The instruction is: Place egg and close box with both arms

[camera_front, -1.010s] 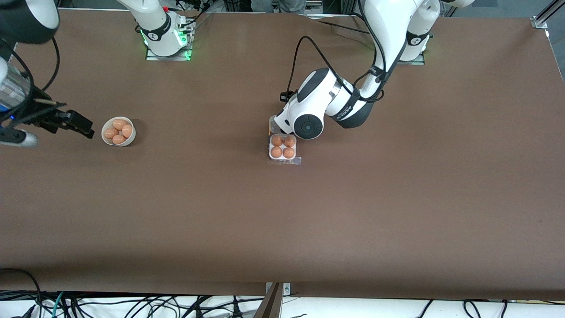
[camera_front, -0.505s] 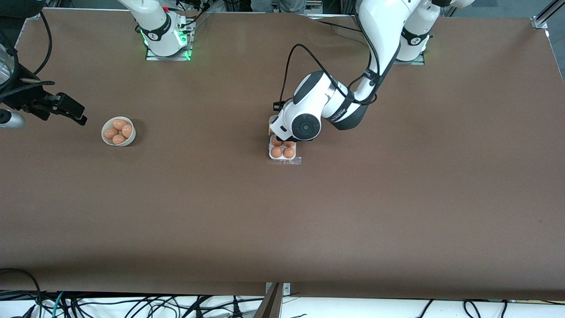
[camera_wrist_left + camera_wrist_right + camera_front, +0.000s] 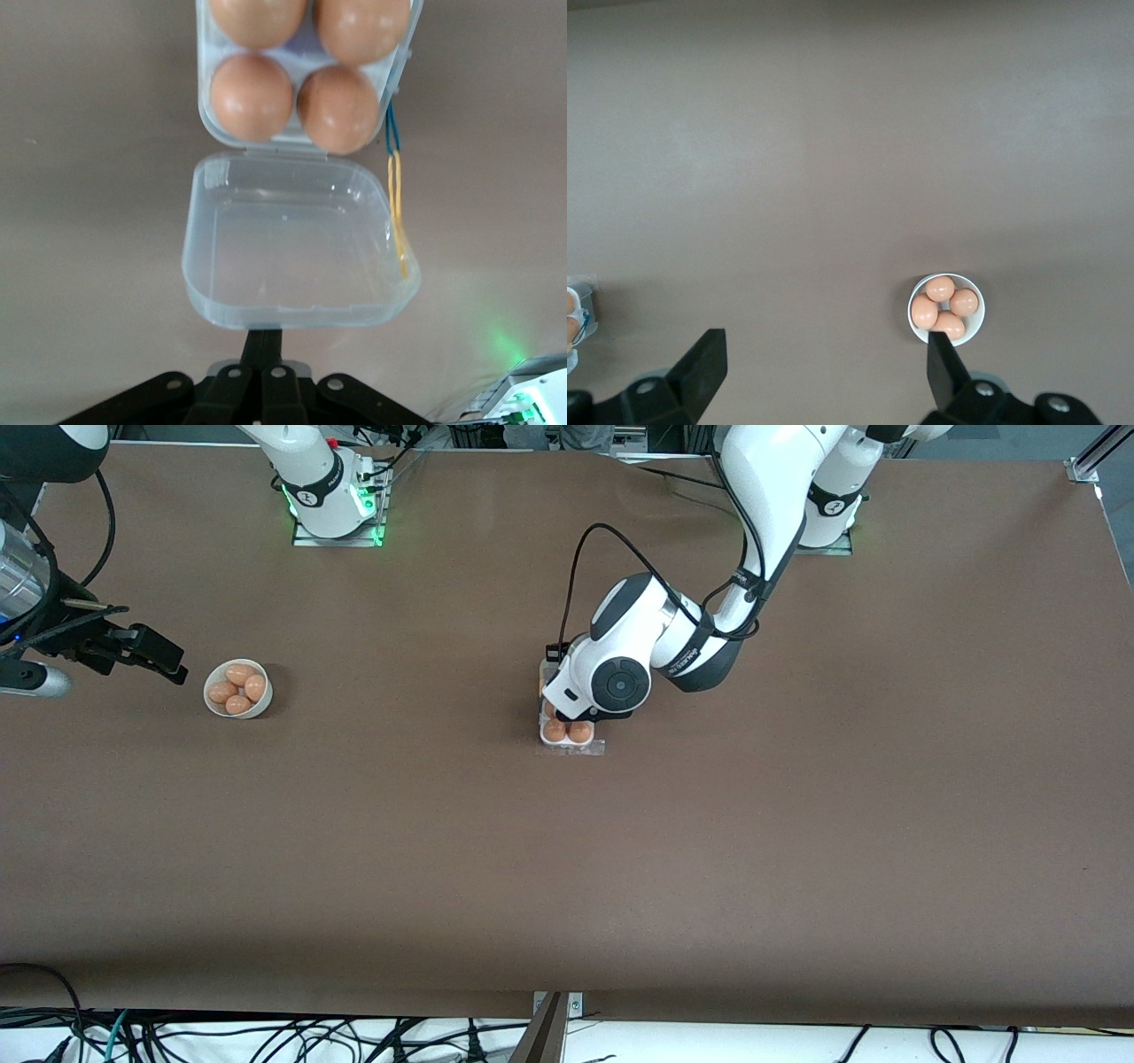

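The box is a white tray (image 3: pixel 403 62) with an egg (image 3: pixel 252 96) in every cell. Its clear lid (image 3: pixel 297 252) is open and tilted up off the table, on the side farther from the front camera. My left gripper (image 3: pixel 264 341) is shut, and its tips meet the lid's free edge. In the front view the left wrist covers the lid and the farther eggs; the tray's nearer rim (image 3: pixel 567 743) shows. My right gripper (image 3: pixel 151 657) is open and empty, up in the air beside the bowl, toward the right arm's end; its fingertips (image 3: pixel 704 365) frame bare table.
A round white bowl (image 3: pixel 213 704) with several more eggs stands toward the right arm's end; its rim (image 3: pixel 912 310) also shows in the right wrist view. Thin orange and blue wires (image 3: pixel 396 190) run along the lid's side. A black cable (image 3: pixel 580 558) loops above the left wrist.
The left wrist has come toward the front camera over the box and now hides the farther eggs. The right gripper has shifted slightly beside the bowl.
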